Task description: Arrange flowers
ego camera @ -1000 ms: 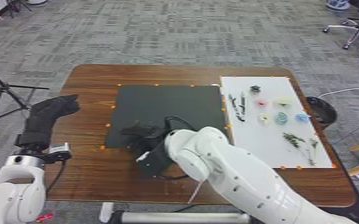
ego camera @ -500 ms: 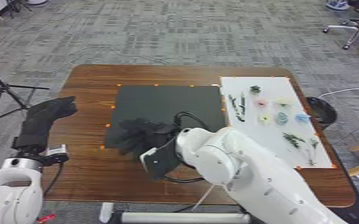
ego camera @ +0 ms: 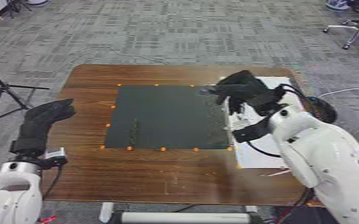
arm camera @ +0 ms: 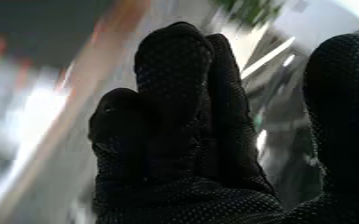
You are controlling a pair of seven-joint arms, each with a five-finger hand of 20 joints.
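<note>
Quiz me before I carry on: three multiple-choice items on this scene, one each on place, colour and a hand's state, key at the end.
1. Where on the dark sheet does a green sprig lie?
A) far left corner
B) near left part
C) middle of far edge

2. Colour of the markers along its near edge?
A) orange
B) blue
C) green

3. The right hand is:
A) clenched
B) curled round a flower
C) straight-fingered

Key:
1 B: it lies toward that corner.
2 A: small orange patches.
3 C: fingers extended, thumb apart.

Right hand [ego camera: 247, 91], fingers [arm camera: 175, 75] loosely straight.
</note>
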